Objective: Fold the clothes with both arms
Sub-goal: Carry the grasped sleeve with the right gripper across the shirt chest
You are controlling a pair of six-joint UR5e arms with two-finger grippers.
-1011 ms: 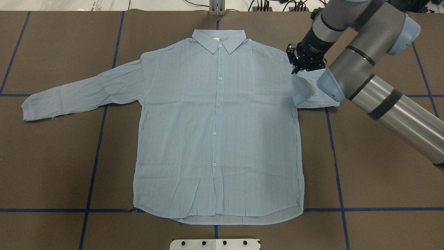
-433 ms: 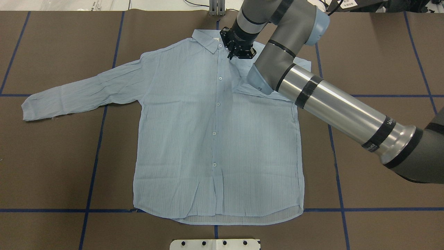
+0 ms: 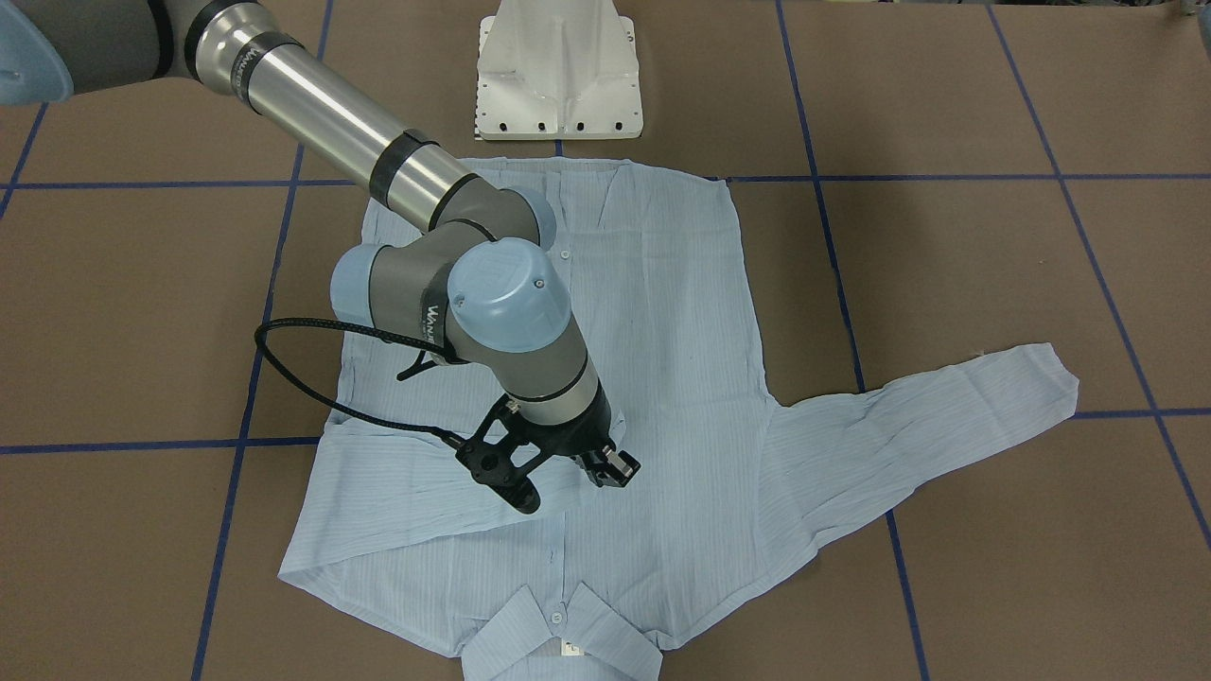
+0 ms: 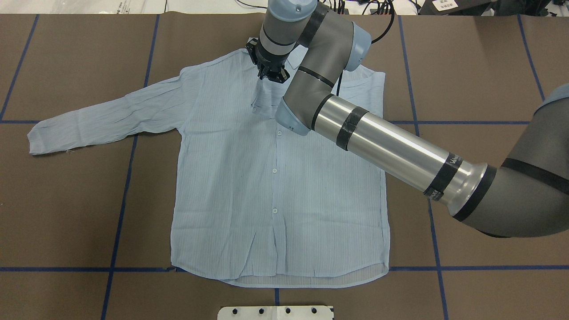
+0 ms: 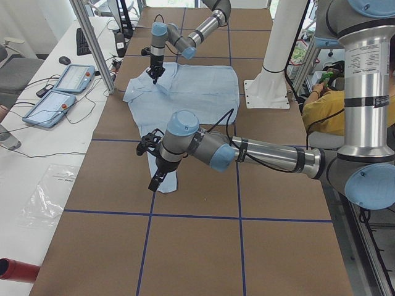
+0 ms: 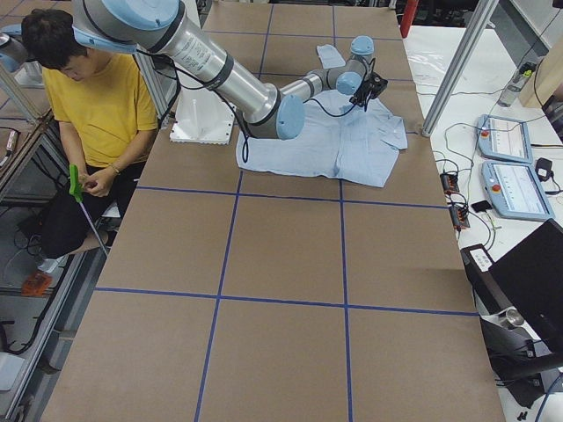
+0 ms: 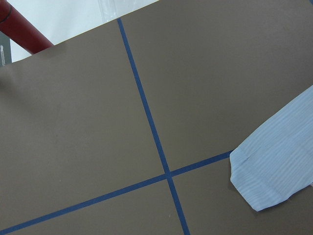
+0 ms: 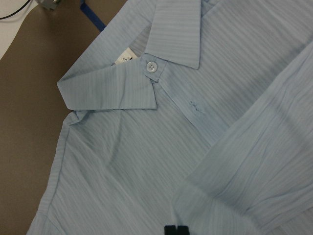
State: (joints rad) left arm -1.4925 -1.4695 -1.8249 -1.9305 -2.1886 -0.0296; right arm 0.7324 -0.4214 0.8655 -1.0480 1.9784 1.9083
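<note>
Left sleeve of the thin, finely striped light blue button-up shirt lies outstretched and creased on the brown, blue-taped table, the left fingers poised near its cuff, their spread impossible to tell; at centre, the right fingers, pinched narrow on the right sleeve, have swept that limp sleeve from the shoulder across the chest to just below the collar, the first fold nearly laid

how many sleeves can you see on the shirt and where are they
2. One sleeve lies flat, stretched out toward the robot's left. The other sleeve is folded across the shirt front, its cuff held by the right tool. Neither is hidden.
</note>
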